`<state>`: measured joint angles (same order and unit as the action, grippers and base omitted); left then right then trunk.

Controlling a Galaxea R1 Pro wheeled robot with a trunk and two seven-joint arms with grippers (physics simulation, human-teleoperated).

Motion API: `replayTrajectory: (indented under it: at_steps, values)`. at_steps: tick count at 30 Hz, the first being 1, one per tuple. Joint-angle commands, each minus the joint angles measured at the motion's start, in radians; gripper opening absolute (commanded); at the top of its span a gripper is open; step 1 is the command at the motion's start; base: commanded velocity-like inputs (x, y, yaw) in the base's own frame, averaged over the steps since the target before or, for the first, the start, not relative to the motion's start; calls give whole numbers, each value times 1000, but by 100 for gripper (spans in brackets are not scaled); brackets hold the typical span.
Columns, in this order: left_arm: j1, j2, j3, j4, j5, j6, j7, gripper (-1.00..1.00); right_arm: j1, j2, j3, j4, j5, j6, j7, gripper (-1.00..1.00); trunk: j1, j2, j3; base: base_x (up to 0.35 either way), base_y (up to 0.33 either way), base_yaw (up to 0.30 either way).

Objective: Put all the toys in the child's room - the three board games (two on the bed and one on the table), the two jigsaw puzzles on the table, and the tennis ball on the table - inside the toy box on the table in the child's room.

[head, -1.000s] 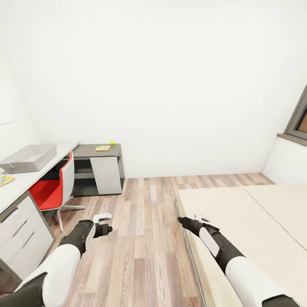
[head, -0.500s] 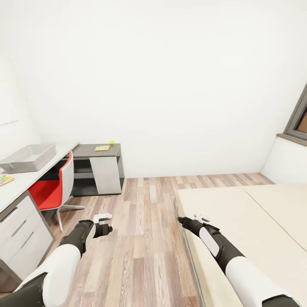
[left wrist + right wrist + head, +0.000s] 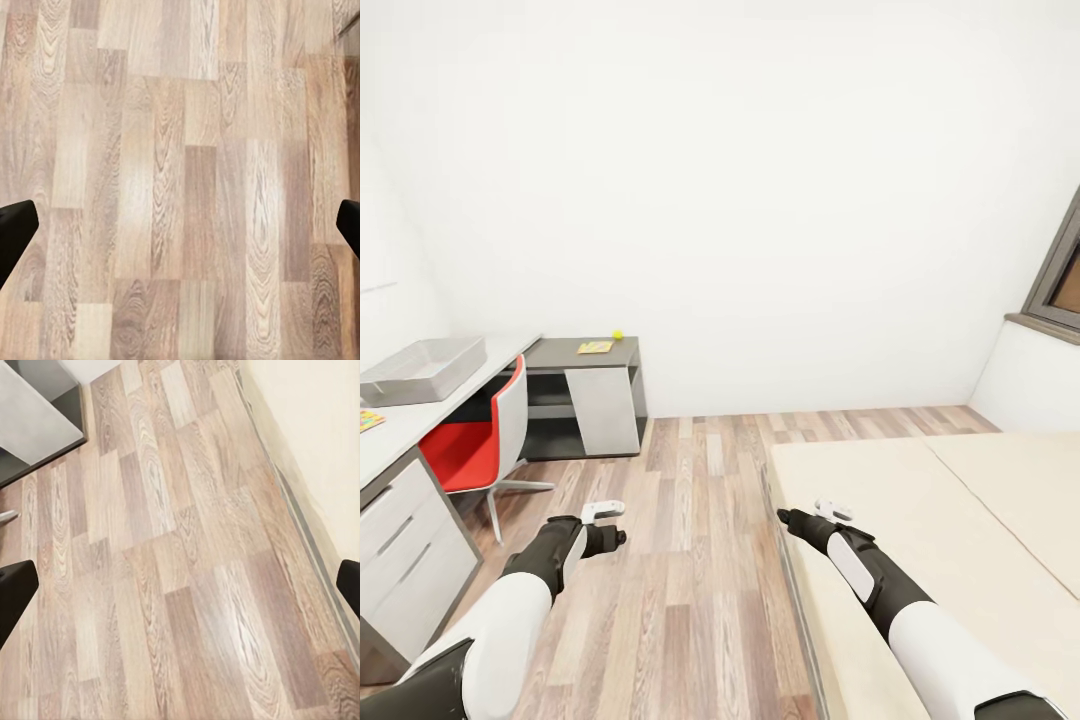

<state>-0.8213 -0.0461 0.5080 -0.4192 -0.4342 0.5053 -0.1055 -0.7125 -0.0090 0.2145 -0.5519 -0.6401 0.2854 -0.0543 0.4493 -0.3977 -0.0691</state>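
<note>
The grey toy box (image 3: 422, 368) sits on the pale top of the table (image 3: 430, 412) at the far left. A jigsaw puzzle (image 3: 368, 420) lies at the picture's left edge, nearer me. On the lower dark section, the yellow tennis ball (image 3: 617, 334) rests beside a flat yellowish toy (image 3: 595, 347), too small to tell whether it is a board game or a puzzle. The part of the bed (image 3: 920, 520) in view is bare. My left gripper (image 3: 610, 525) (image 3: 180, 232) and right gripper (image 3: 800, 520) (image 3: 180, 589) hang open and hold nothing, above the wood floor.
A red chair (image 3: 475, 440) stands tucked at the table, between me and the dark section. White drawers (image 3: 400, 540) face the floor at the near left. A grey-framed window (image 3: 1060, 280) is at the right. Wood floor (image 3: 700, 520) runs between the table and the bed.
The whole picture has drifted a little left, so the camera has moved. Both arms keep the same pose and both grippers stay open.
</note>
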Motion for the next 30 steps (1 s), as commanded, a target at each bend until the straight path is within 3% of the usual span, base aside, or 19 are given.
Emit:
replayTrajectory:
  at_steps: [1, 14, 30]
  values:
    - [-1, -1, 7, -3, -11, 5, -8, 100, -1, -1, 5, -2, -6, 3, -6, 100, 1, -2, -2, 0, -22, 0]
    - [-1, -1, 7, -3, -11, 4, -8, 100, -1, -1, 5, -2, -6, 3, -6, 100, 1, -2, -2, 0, -114, 0]
    - [-1, -1, 7, -3, -11, 5, -8, 100, -1, -1, 5, -2, -6, 3, -6, 100, 1, -2, -2, 0, -12, 0]
